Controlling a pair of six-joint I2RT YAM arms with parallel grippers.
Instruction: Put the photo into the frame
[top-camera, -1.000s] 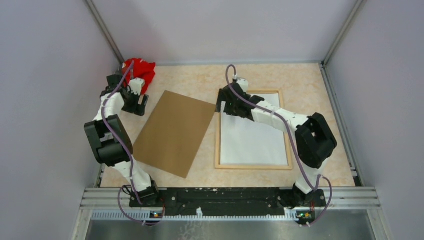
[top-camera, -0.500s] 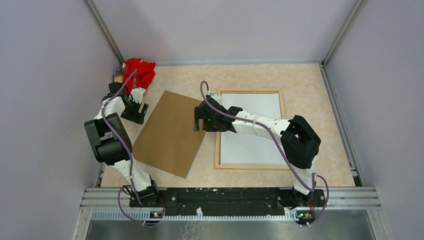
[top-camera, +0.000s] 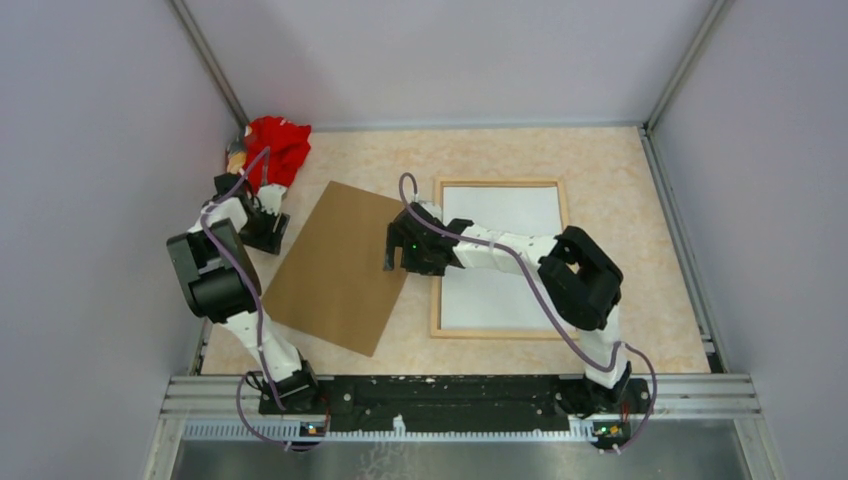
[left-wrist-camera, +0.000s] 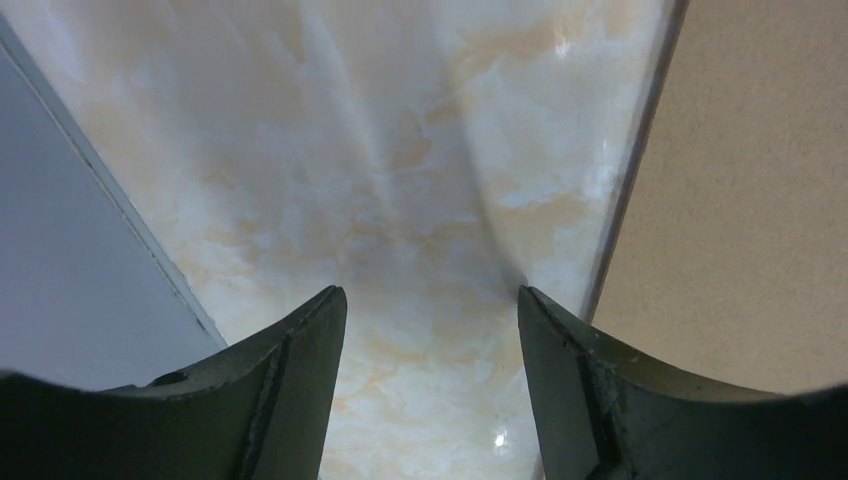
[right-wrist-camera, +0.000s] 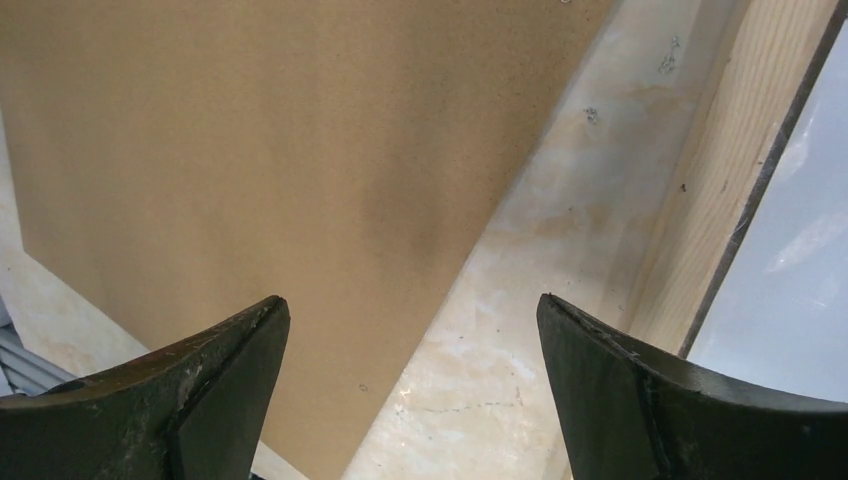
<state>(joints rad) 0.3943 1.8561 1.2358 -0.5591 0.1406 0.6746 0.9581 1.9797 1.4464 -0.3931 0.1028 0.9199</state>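
The light-wood frame (top-camera: 505, 333) lies flat at the right of the table. A white sheet (top-camera: 505, 290), the photo's plain back, fills it; the printed side is hidden. My right gripper (top-camera: 398, 248) is open and empty, low over the gap between the frame's left rail and the brown backing board (top-camera: 340, 265). In the right wrist view its open gripper (right-wrist-camera: 412, 305) spans the board's edge (right-wrist-camera: 280, 150) and bare table, with the frame rail (right-wrist-camera: 700, 230) at the right. My left gripper (top-camera: 268, 232) is open and empty by the board's far-left edge; the left wrist view (left-wrist-camera: 432, 300) shows bare table between its fingers.
A red cloth (top-camera: 278, 140) lies in the far-left corner. The brown board lies tilted at the left of the table and shows at the right of the left wrist view (left-wrist-camera: 740, 200). The grey left wall (left-wrist-camera: 70, 250) is close to my left gripper.
My right gripper has moved from the frame's far-left corner leftward and nearer, to the board's right edge. My left gripper has shifted slightly nearer along the board's left side.
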